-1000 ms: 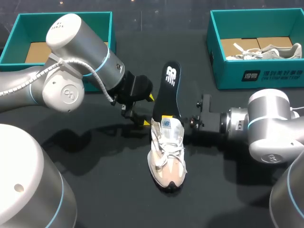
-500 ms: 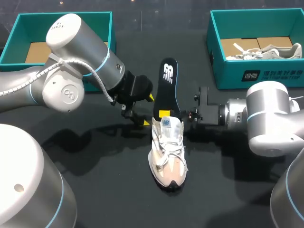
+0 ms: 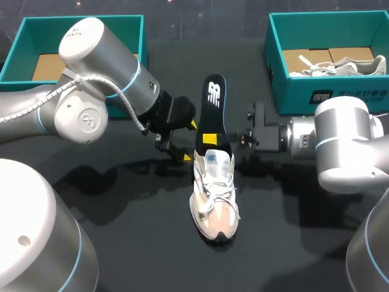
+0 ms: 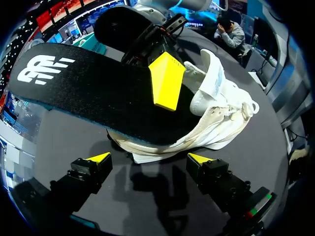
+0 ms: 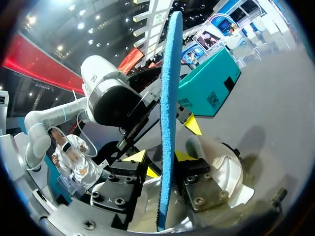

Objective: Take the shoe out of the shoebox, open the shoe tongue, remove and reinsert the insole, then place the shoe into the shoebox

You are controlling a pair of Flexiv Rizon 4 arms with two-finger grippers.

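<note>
A white and beige shoe (image 3: 214,194) lies in the middle of the black table, toe toward the front. Its black insole (image 3: 214,103) sticks out of the heel opening and slants up toward the back. My right gripper (image 3: 211,141) straddles the insole (image 5: 170,73) near the shoe's collar, one yellow-tipped finger (image 4: 166,81) over its top face and the other under it, with narrow gaps showing. My left gripper (image 3: 189,141) stands open just left of the shoe's heel (image 4: 216,103), nothing between its fingers (image 4: 98,157).
A teal shoebox (image 3: 82,24) with a cardboard liner sits at the back left. Another teal shoebox (image 3: 328,94) at the back right holds a second shoe (image 3: 340,66).
My right gripper's jaws have widened around the insole, and the gripper has shifted slightly toward the back. The insole's free end swung a little left. The left arm has not moved.
</note>
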